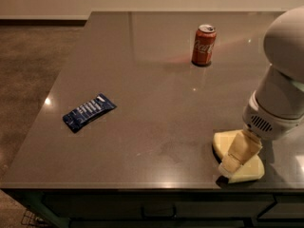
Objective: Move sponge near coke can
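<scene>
The pale yellow sponge lies flat on the dark table near the front right corner. My gripper comes down from the white arm at the right and rests over the middle of the sponge, hiding part of it. The red coke can stands upright at the back of the table, well beyond the sponge and a little to its left.
A flat dark blue snack wrapper lies on the left part of the table. The table's front edge runs just below the sponge. Brown floor lies to the left of the table.
</scene>
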You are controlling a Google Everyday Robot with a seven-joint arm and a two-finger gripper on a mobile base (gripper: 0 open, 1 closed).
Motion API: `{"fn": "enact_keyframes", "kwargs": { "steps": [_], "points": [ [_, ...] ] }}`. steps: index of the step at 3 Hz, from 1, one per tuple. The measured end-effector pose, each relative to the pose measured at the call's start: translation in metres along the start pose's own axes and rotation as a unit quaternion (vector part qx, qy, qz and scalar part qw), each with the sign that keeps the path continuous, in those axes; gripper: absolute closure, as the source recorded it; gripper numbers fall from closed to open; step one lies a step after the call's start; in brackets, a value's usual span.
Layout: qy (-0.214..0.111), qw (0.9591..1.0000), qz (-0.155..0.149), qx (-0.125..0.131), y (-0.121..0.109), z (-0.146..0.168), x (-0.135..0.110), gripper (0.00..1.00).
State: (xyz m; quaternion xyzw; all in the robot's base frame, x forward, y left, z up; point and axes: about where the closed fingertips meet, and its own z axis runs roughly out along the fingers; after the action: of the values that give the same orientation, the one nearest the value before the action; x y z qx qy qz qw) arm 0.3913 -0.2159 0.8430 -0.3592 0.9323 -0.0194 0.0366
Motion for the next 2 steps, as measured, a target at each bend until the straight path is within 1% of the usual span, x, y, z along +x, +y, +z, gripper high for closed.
{"fn": "enact_keyframes", "kwargs": {
  "steps": [1,2],
  "points": [
    [0.007,1.0000,0.004,0.003,0.0045,0.0040,0.0008,0.18],
    [0.010,0.9999,0.005,0.007,0.0050,0.0025,0.0018,0.41]
  ]
}}
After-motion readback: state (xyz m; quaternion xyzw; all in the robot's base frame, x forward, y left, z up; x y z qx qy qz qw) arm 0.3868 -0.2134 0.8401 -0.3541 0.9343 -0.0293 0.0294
